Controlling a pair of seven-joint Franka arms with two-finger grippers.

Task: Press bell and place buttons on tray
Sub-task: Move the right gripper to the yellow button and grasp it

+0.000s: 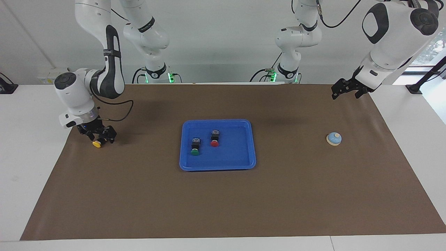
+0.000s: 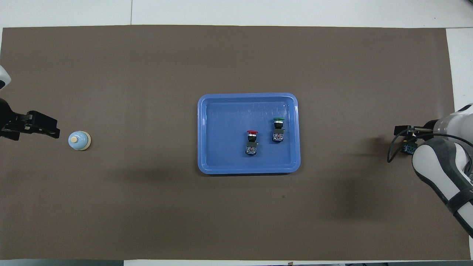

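The blue tray (image 1: 217,167) (image 2: 247,170) lies mid-table with the green button (image 1: 195,146) (image 2: 278,129) and the red button (image 1: 214,138) (image 2: 252,142) lying in it. The yellow button (image 1: 97,143) (image 2: 409,149) lies on the mat toward the right arm's end. My right gripper (image 1: 98,137) is down over it, open, a finger on either side of its black body; the arm hides most of it in the overhead view. The bell (image 1: 333,138) (image 2: 79,140) stands toward the left arm's end. My left gripper (image 1: 345,93) (image 2: 51,130) waits open in the air beside it.
A brown mat (image 1: 223,202) covers the table, with a white border (image 1: 31,146) around it. Nothing else lies on the mat.
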